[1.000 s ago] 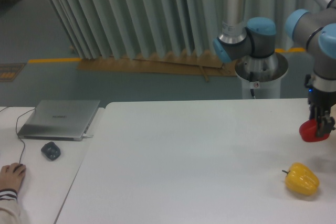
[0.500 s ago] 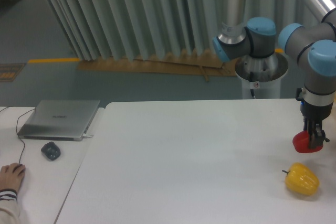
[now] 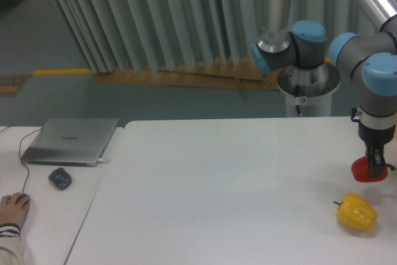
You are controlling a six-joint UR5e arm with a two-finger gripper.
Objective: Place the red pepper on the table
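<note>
Closest to you, at about 8 o'clock, a person's hand (image 3: 13,204) rests on the narrow white desk (image 3: 43,215), with a striped cuff just below it. Just past it sits a small dark computer mouse (image 3: 60,179), and behind that a closed grey laptop (image 3: 70,141).

Over at 4 o'clock you can see a shiny yellow bell pepper with a dark stem (image 3: 356,211) lying on the big plain white table (image 3: 211,197).

A bit farther back, near 3 o'clock, is the small glossy red pepper (image 3: 366,170). You cannot tell if it touches the tabletop or not. The black two-finger claw (image 3: 376,169) of the grey and blue robot arm (image 3: 375,85) comes straight down and is clenched around the red pepper.

Far back stand pale folded curtains (image 3: 155,17).
</note>
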